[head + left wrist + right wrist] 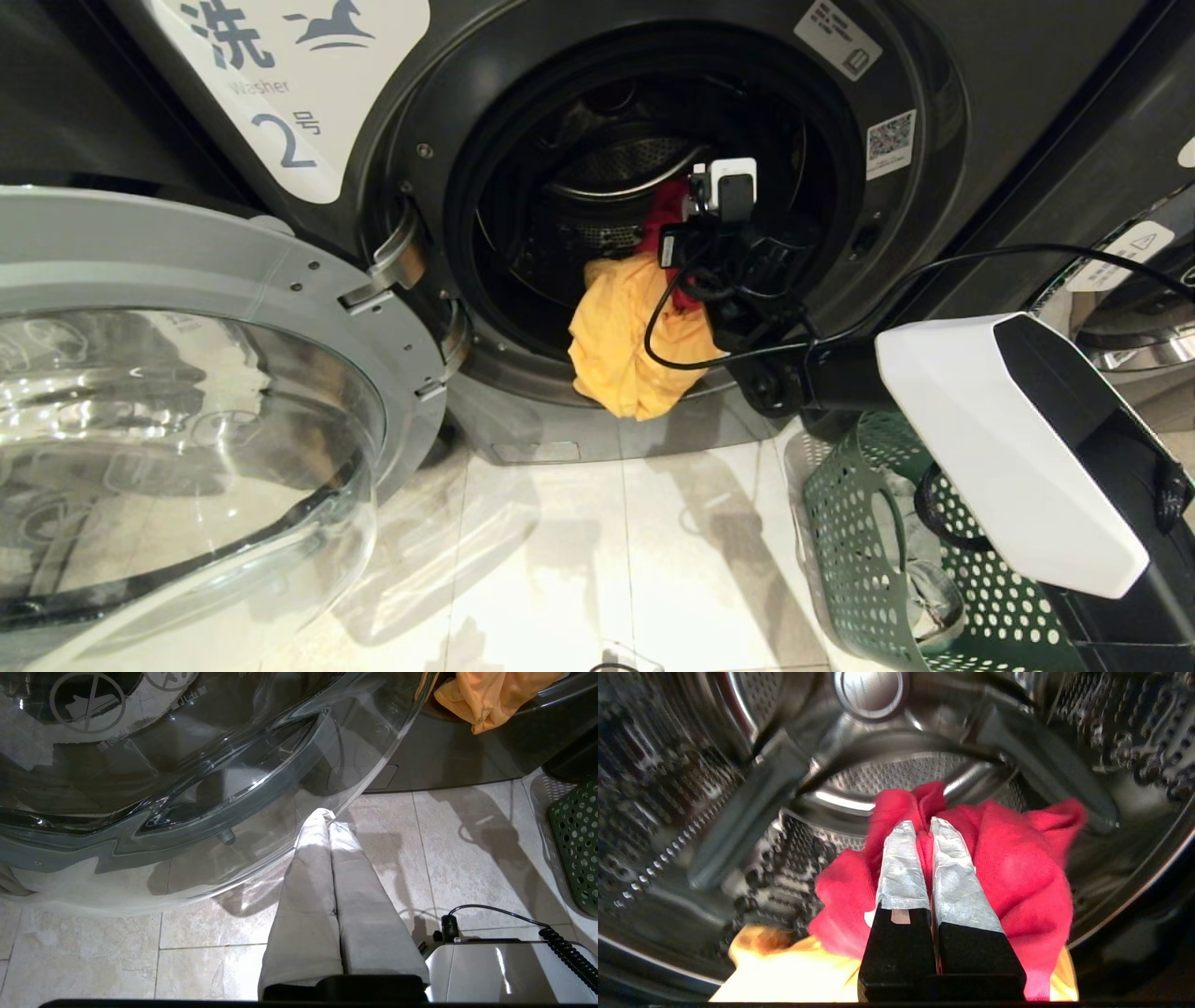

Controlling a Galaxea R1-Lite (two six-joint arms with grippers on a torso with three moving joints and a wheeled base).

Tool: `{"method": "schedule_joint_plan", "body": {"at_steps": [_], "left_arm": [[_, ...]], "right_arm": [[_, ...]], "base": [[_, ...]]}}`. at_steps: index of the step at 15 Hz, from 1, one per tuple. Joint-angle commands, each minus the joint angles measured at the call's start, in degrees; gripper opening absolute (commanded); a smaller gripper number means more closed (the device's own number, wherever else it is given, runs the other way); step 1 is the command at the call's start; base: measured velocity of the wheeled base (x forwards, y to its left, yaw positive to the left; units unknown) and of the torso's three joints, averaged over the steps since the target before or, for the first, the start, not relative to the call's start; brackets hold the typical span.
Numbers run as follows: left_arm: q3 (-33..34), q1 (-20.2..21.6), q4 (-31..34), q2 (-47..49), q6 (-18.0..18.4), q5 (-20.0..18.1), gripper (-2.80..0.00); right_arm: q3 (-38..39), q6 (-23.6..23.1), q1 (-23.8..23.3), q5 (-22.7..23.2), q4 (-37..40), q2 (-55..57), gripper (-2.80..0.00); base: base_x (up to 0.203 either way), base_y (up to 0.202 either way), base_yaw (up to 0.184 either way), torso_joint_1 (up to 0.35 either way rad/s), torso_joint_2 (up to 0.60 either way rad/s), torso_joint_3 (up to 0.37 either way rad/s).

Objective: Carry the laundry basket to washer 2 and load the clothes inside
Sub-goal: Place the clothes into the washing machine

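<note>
**Inspector:** Where are the clothes?

**Assistant:** The red garment (1017, 868), soft and bunched, is inside the perforated steel drum (896, 774) of washer 2 (280, 103), pinched between the right gripper's (923, 828) taped fingers (901, 868), which are closed on it. The yellow garment (621, 341) lies crumpled over the lower lip of the round opening, part inside, part hanging down the dark grey front.

**Inspector:** The basket?

**Assistant:** The laundry basket (840, 523), dark green plastic with round holes, stands on the pale tiled floor (579, 560) just beside the washer's lower right corner, under the white casing of the right arm (999, 439). Something pale shows inside it; I cannot tell what.

**Inspector:** The door?

**Assistant:** The glass door (168, 439), domed, clear and rimmed in grey, stands swung wide to the left of the opening.

**Inspector:** Left side?

**Assistant:** The left gripper (329, 814) hangs low over the tiles near the door's glass edge, its cloth-wrapped fingers (308, 882) pressed together and holding nothing.
</note>
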Motion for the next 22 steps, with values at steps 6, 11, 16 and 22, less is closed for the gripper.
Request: {"method": "schedule_joint_plan", "body": {"at_steps": [6,11,16,22], "left_arm": [[0.0,-0.01,0.0,0.0,-0.01,0.0,-2.8],[0.0,0.03,0.0,0.0,-0.01,0.0,-2.8],[0.0,-0.02,0.0,0.0,-0.01,0.0,-2.8],[0.0,-0.02,0.0,0.0,-0.01,0.0,-2.8]], "right_arm": [[0.0,-1.61,0.13,2.68,3.28,-1.8,-2.8],[0.0,-1.52,0.13,2.68,3.46,-0.98,-2.8],[0.0,-2.14,0.66,2.77,4.81,-0.93,-2.8],[0.88,-3.0,0.39,2.59,4.76,-0.05,-2.8]], "base": [[0.0,0.0,0.0,0.0,0.0,0.0],[0.0,0.0,0.0,0.0,0.0,0.0],[0.0,0.0,0.0,0.0,0.0,0.0],[0.0,0.0,0.0,0.0,0.0,0.0]]}}
